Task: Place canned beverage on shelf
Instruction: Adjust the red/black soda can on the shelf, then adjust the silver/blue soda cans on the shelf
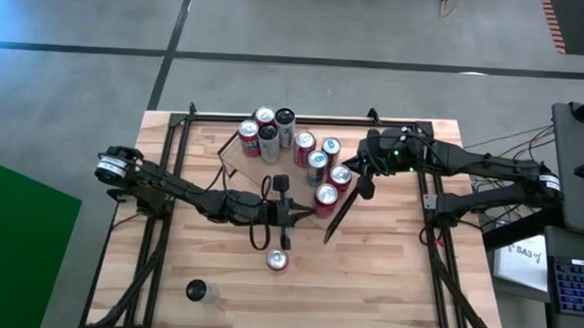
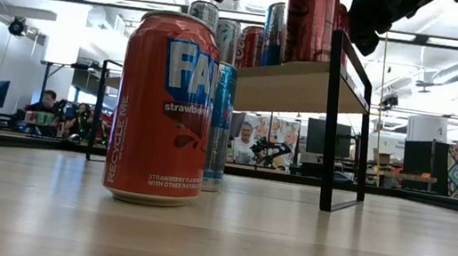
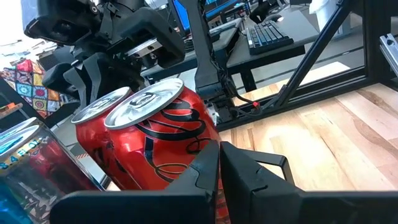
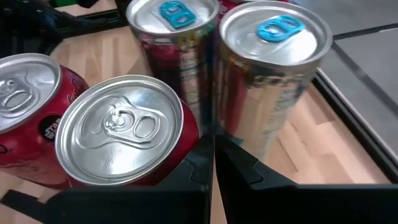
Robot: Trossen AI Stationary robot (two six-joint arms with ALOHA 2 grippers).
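Cans crowd this scene. Nearest the table's front edge, a dark-topped can (image 1: 199, 291) stands alone near the left corner, and a red strawberry soda can (image 1: 277, 260) stands just ahead of the left gripper (image 1: 282, 225), with a taller slim can (image 2: 221, 127) close behind it in the low view. Both look unshelved.

The left gripper hangs over the middle of the table, fingers pressed together and carrying nothing. Past it stands the shelf (image 1: 236, 150), its light plank raised on black end frames and already holding a good number of cans (image 1: 267, 131) in two clusters. The right gripper (image 1: 363, 182) hovers by the right-hand cluster, fingers likewise closed and empty, a red can (image 4: 120, 137) just in front of them.

My guess: most of the stocking is done, and the loose cans on the tabletop remain.
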